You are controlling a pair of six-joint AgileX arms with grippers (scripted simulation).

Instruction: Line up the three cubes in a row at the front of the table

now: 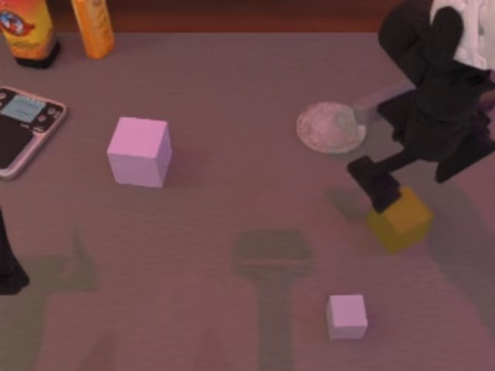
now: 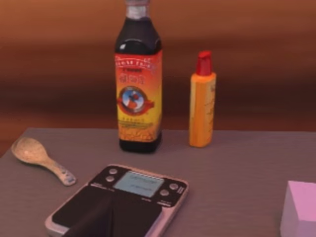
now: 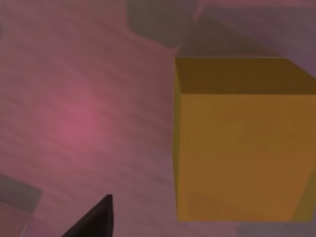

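— Right gripper first: where does it sit from above?
— At the table's right side, its dark fingers come down onto the upper-left corner of the mustard-yellow cube. Whether they clamp it I cannot tell; one finger hides the cube's edge.
— And the cubes themselves?
— All plain, matte, sharp-edged blocks. The large pale pink cube stands left of centre, well apart from the others. The small pale lilac-white cube lies near the front edge, below and left of the yellow one. The table is flat, grey-brown and dull, with a dark reddish wood strip along the back.
— Anything else up there?
— A round silvery disc just left of the right arm, a kitchen scale at the left edge, a dark sauce bottle and an orange-yellow bottle at the back left. The left arm is parked at the left edge, only a dark bit showing.
— Left wrist view?
— The glossy bottle with its red and orange label, the slim yellow bottle with a red cap, the scale with a grey display, a pale wooden spoon, and a corner of the pink cube.
— Right wrist view?
— The yellow cube fills much of it, smooth-faced, top darker than the side. One black fingertip pokes in, apart from the cube.
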